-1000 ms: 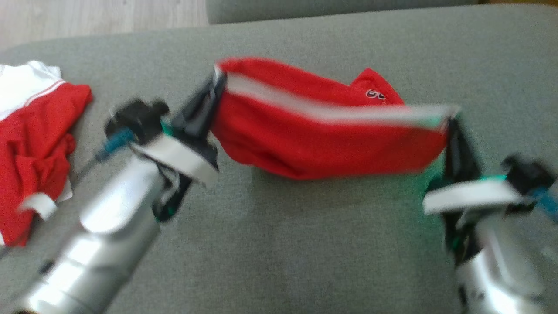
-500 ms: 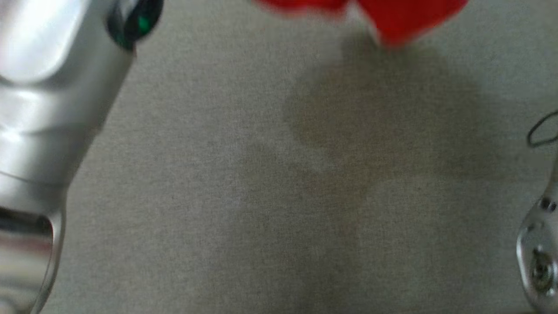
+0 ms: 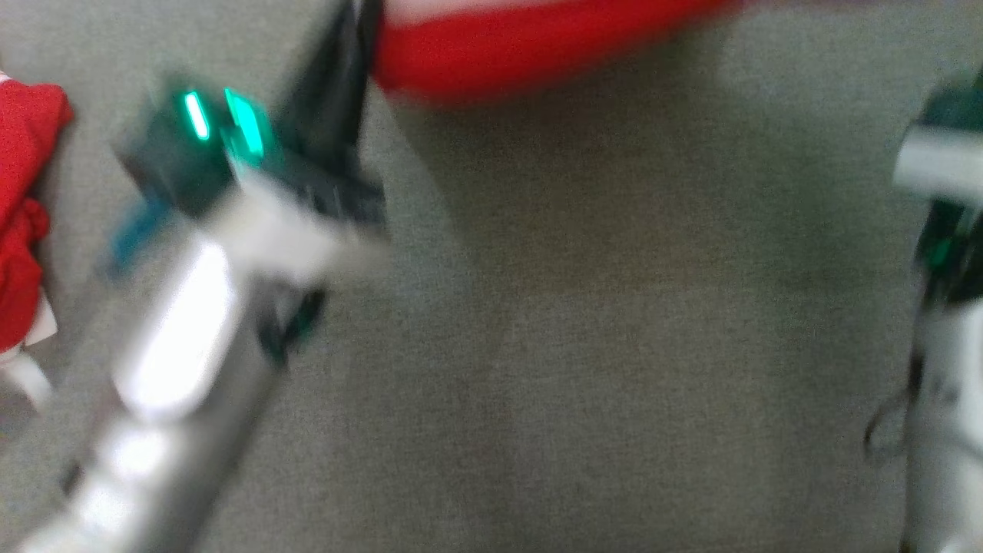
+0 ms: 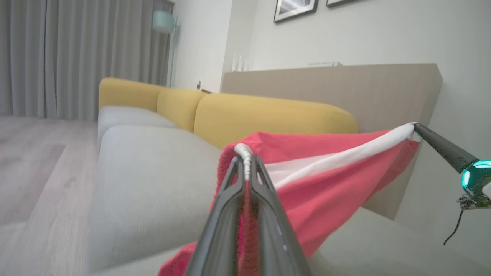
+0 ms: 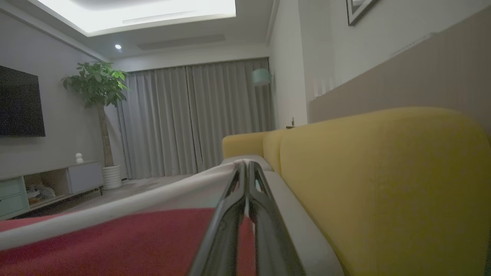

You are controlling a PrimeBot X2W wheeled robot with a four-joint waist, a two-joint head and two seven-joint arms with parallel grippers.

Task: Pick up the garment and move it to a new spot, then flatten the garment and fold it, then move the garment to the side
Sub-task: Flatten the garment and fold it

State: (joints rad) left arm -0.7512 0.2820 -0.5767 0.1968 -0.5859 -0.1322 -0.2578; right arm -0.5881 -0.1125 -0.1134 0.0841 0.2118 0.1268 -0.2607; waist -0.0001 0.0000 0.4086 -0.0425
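Observation:
The garment (image 3: 530,54) is red with a white band and hangs stretched above the grey sofa seat (image 3: 614,369), blurred at the top of the head view. My left gripper (image 4: 245,163) is shut on one end of its white-banded edge. In the head view its dark fingers (image 3: 345,84) rise to the cloth's left end. My right gripper (image 5: 246,168) is shut on the other end, with red cloth (image 5: 115,241) trailing to its left. The left wrist view shows the garment (image 4: 326,180) sagging between the two grips, the right gripper's finger (image 4: 441,147) at its far corner.
A second red and white garment (image 3: 19,200) lies crumpled on the seat at the left edge. Yellow backrest cushions (image 4: 268,119) run behind the seat. Pale wooden floor (image 4: 30,165) lies beyond the sofa's end. My right forearm (image 3: 944,322) stands at the right edge.
The head camera has swung, so the whole picture shifted down and partly back. The garment stays stretched between both shut grippers and now sits at the picture's top.

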